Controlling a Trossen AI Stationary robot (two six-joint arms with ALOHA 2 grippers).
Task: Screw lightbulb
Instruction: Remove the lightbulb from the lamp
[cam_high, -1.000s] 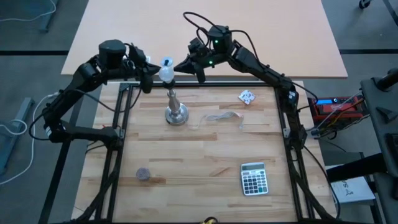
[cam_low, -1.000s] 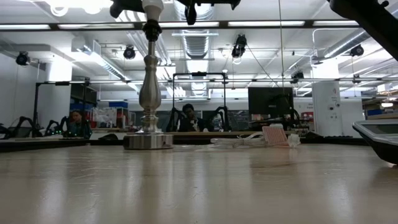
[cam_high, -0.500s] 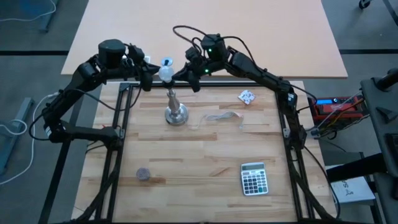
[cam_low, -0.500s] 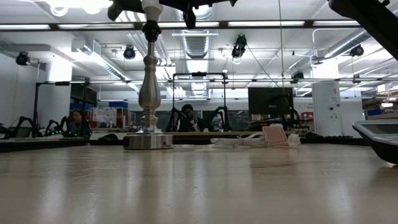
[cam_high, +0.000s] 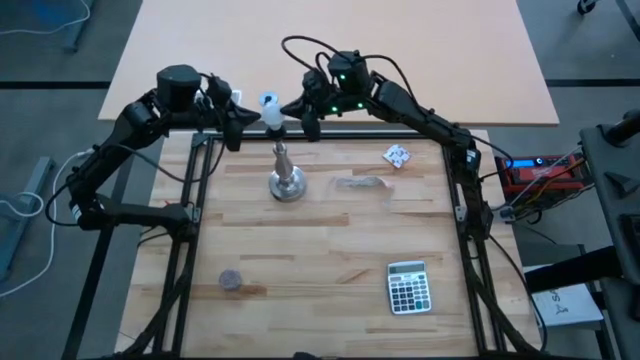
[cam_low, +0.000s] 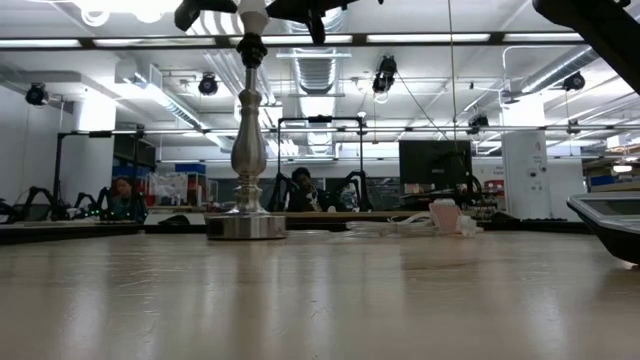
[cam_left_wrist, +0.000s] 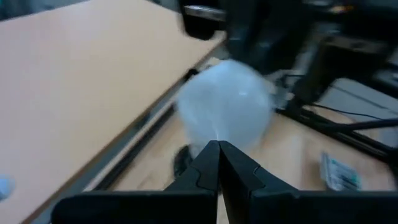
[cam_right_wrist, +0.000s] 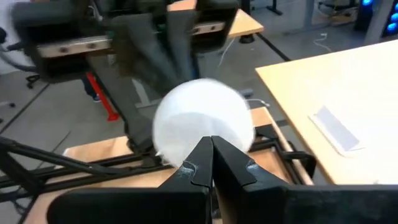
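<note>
The white frosted lightbulb (cam_high: 271, 114) sits on top of the silver stand (cam_high: 284, 172), whose round base (cam_low: 245, 228) rests on the wooden table near its far left. In the low view only the bulb's underside (cam_low: 252, 8) shows at the upper edge. My left gripper (cam_high: 257, 118) is shut at the bulb's left side. My right gripper (cam_high: 286, 110) is shut at its right side. The bulb (cam_left_wrist: 224, 102) fills the view beyond each wrist's fingertips, as in the right wrist view (cam_right_wrist: 202, 118). Its screw base is hidden. My left gripper meets the lightbulb's globe (cam_left_wrist: 219, 134) with the tips of its shut fingers, coming nearly level from the table's left. The bulb stands upright on the stand. My right gripper meets the globe's opposite side (cam_right_wrist: 208, 132) with its shut fingertips, coming nearly level from the right.
A crumpled paper scrap (cam_high: 397, 155) and a clear strip (cam_high: 360, 183) lie right of the stand. A calculator (cam_high: 408, 287) sits near the front right, a small grey disc (cam_high: 231, 281) at the front left. A tan board (cam_high: 330, 50) lies beyond the far edge.
My right gripper has turned at the wrist while staying at the bulb. The stand has shifted slightly toward the table's right, with the bulb still on top. The clear strip beside it has drawn together into a shorter shape.
</note>
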